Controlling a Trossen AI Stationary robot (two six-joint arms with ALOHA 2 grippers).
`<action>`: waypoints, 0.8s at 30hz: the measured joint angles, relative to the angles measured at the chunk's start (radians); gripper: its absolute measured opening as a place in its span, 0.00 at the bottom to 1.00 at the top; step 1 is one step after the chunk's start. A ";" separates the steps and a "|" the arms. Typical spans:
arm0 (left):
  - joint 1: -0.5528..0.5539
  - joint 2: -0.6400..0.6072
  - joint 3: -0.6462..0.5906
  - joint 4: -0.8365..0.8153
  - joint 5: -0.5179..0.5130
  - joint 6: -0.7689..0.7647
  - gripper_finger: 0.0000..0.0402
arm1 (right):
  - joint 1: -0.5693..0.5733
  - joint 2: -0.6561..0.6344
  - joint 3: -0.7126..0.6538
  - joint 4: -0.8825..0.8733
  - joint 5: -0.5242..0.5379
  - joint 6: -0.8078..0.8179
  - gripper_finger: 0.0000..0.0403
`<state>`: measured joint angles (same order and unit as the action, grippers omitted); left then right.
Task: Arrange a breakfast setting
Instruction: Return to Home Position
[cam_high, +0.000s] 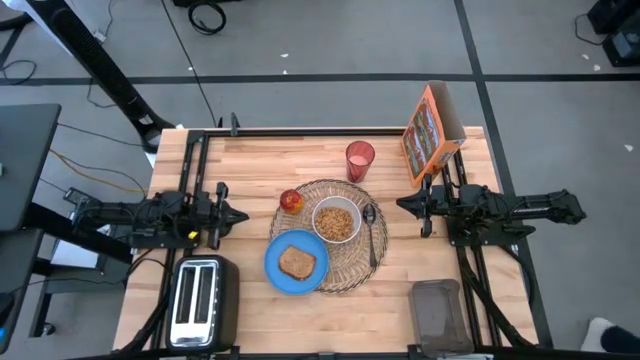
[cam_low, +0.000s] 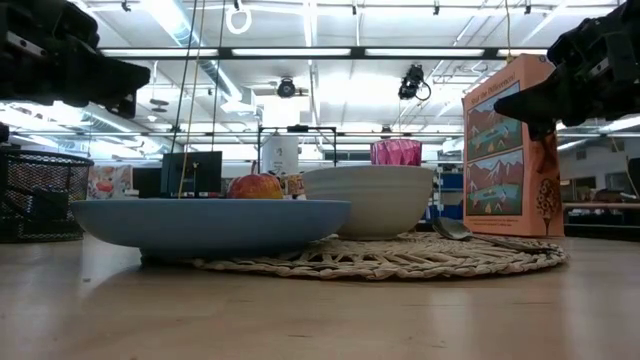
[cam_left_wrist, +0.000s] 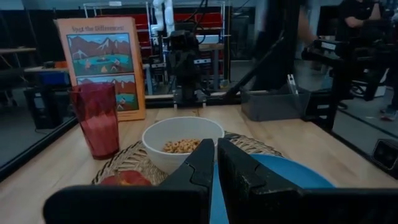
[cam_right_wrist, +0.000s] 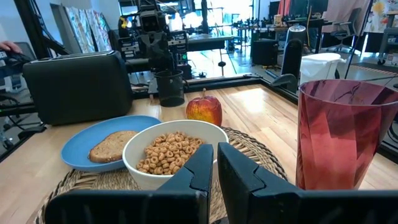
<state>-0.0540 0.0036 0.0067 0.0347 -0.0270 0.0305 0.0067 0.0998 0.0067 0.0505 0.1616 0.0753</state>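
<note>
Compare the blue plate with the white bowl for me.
The blue plate is shallow and wide; the white bowl is deep and narrower. The plate holds a toast slice, the bowl cereal rings. The plate overhangs the edge of the wicker placemat; the bowl sits fully on it. Both are round.

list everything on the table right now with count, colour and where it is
placemat: 1, tan wicker, table centre
plate: 1, blue, on the placemat's edge, toaster side
toast: 1, brown, on the plate
bowl: 1, white, mid placemat, holds cereal
spoon: 1, metal, on the placemat beside the bowl
apple: 1, red-yellow, placemat's edge, left arm's side
cup: 1, pink, just off the placemat
cereal box: 1, orange, upright beyond the right arm
toaster: 1, black and silver, corner by the left arm
bin: 1, grey, near the right arm
left gripper: dark, fingers shut, empty, left of the placemat
right gripper: dark, fingers shut, empty, right of the placemat
</note>
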 joint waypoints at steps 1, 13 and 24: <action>0.002 0.000 0.000 0.002 0.003 -0.010 0.07 | 0.000 0.000 0.000 0.000 0.000 0.000 0.08; 0.007 0.003 0.000 0.025 0.005 -0.019 0.07 | 0.000 0.000 0.000 0.000 0.000 0.000 0.08; 0.007 0.003 0.000 0.027 0.005 -0.019 0.07 | 0.000 0.000 0.000 0.000 0.000 0.000 0.08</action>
<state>-0.0467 0.0063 0.0063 0.0617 -0.0219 0.0112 0.0067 0.0998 0.0067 0.0505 0.1619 0.0753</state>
